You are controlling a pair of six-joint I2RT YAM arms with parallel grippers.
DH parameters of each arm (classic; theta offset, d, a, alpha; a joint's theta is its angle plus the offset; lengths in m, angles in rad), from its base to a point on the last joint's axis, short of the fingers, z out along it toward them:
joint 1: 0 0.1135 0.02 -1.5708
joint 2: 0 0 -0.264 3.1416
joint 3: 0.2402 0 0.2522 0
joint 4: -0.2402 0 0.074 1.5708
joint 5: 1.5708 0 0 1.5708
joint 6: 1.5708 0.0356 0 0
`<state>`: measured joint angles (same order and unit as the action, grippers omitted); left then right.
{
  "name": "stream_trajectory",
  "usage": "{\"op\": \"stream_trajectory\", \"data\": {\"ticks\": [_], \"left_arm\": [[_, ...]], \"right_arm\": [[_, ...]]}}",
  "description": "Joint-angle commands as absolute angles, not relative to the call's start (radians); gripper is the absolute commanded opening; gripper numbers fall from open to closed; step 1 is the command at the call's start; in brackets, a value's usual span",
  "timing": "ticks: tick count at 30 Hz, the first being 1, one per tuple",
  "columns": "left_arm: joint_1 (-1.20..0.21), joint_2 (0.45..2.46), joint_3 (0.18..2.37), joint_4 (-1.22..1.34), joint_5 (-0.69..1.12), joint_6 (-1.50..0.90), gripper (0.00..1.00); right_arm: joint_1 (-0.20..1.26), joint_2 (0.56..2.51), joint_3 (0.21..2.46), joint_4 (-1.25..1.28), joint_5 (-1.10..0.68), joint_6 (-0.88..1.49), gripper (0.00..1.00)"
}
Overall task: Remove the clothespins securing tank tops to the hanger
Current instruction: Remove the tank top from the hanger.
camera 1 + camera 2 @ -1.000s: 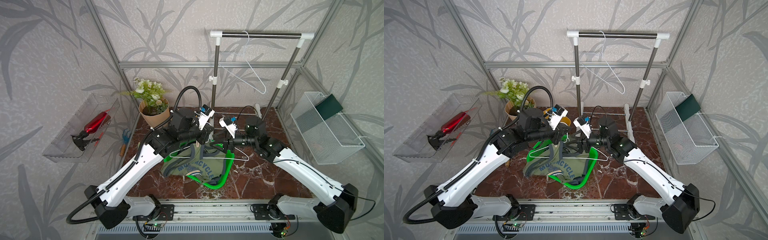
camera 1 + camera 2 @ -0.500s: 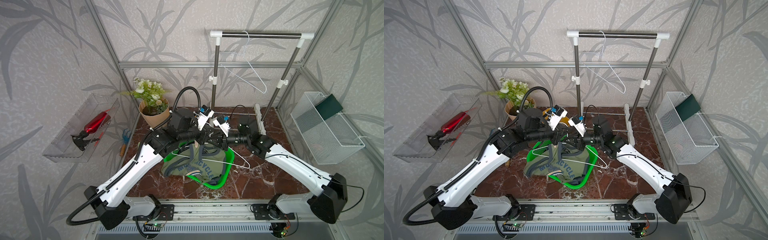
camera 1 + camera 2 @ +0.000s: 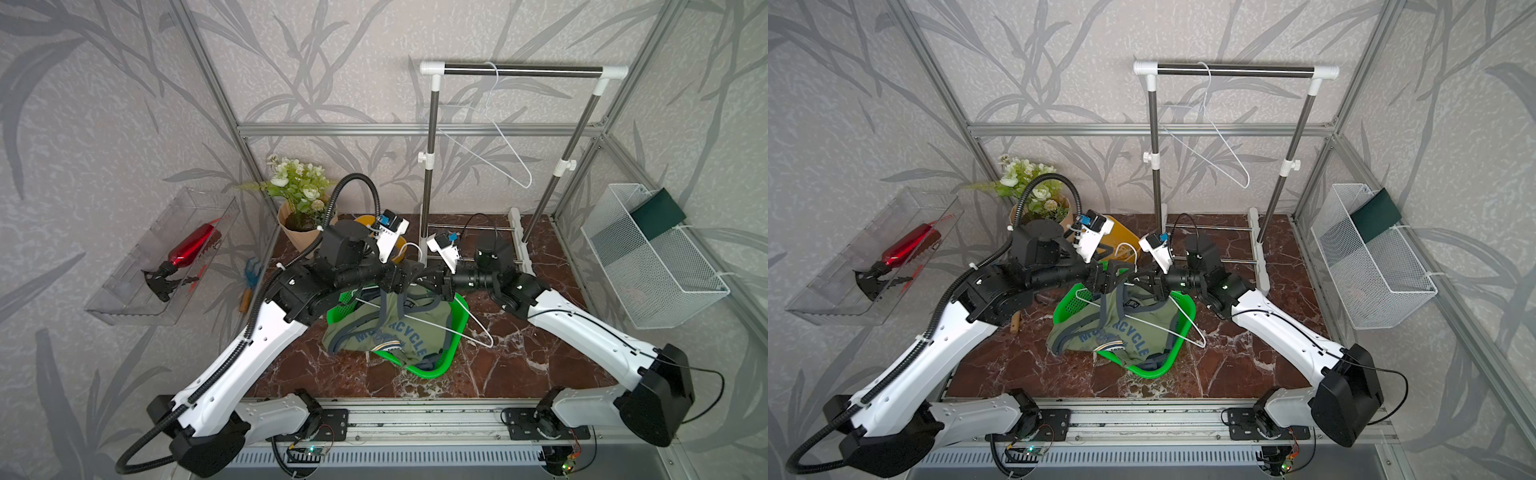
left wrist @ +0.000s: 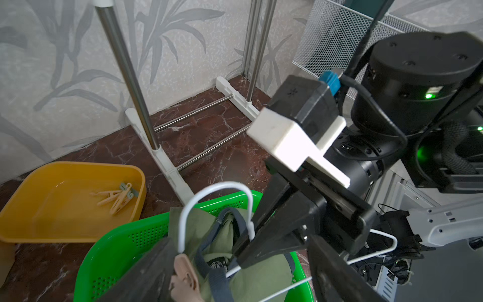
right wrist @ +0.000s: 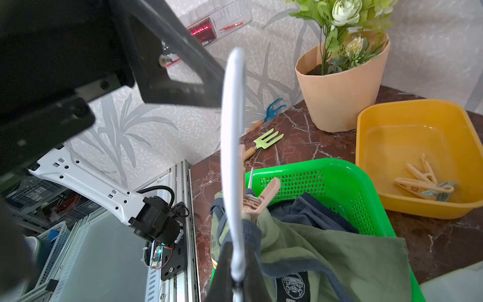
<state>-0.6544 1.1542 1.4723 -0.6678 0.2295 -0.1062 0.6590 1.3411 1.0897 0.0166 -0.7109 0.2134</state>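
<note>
Looking down on a marbled bench where two robot arms meet over a green basket at its middle. Holds an olive-green tank top on a white wire hanger, spilling over the basket's rim, with a slate-blue tank top bunched underneath. Shows the right gripper clamped on the hanger at the base of its hook. Shows the left gripper with fingers spread apart, a tan clothespin clipped over strap and hanger just beside one finger. Finds, toward the rear edge beside a flower pot, a yellow tray containing a few loose clothespins.
</note>
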Motion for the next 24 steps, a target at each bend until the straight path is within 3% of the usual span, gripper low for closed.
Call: {"op": "stream_trajectory", "data": {"ticks": [1,14,24], "left_arm": [[-0.626,1.079,1.464,-0.696,0.192,-0.141,0.88],[-0.494,0.961,1.322,-0.771,0.271,-0.199,0.99],[-0.340,1.009,1.193,-0.545,0.628,-0.295,1.00]], "right_arm": [[0.650,1.321,1.067,0.096,-0.733,0.239,0.03],[0.617,1.261,0.986,0.155,-0.739,0.279,0.01],[0.601,1.212,0.941,0.195,-0.765,0.315,0.01]]}}
